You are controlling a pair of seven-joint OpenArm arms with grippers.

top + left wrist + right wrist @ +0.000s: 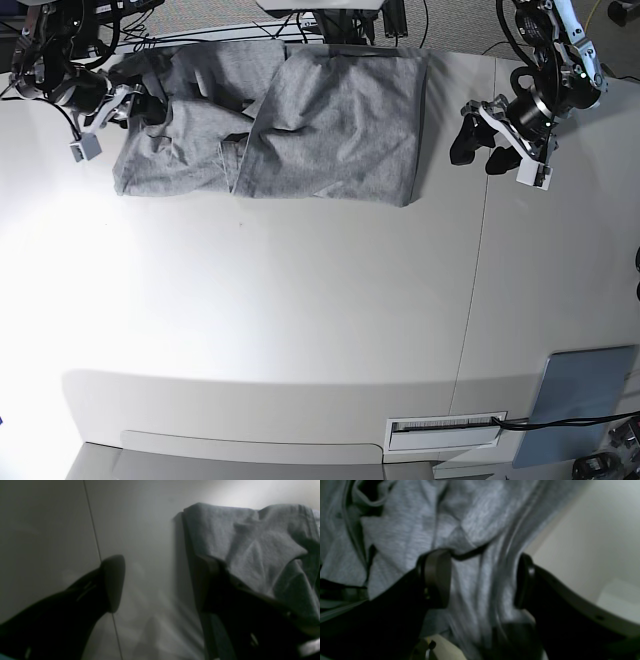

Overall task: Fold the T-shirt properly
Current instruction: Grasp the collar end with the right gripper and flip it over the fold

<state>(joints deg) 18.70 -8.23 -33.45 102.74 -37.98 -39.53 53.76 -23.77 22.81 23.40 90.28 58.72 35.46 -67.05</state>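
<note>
Shirt (320, 120) lies half-folded at the surface's (300, 330) far edge. Right pincer (482, 580) is part open with cloth bunched between its jaws – I'd bite deep before lifting. Left pincer (478, 145) is open, just beside the shirt's edge

White table (300, 300) fills most of base view, matte top, strong glare patch at left-centre. Thin seam (474, 290) runs front to back through the right part; same seam (96, 540) shows in left wrist view, passing under the left finger. Blue-grey rectangular pad (578, 405) at front right corner. White label strip with slot (445, 430) at front edge, black cable (560, 424) running right from it. Black cables (200, 25) bunched along back edge; grey carpet (210, 10) beyond. Lighting uneven: bright centre, dimmer corners.
</note>
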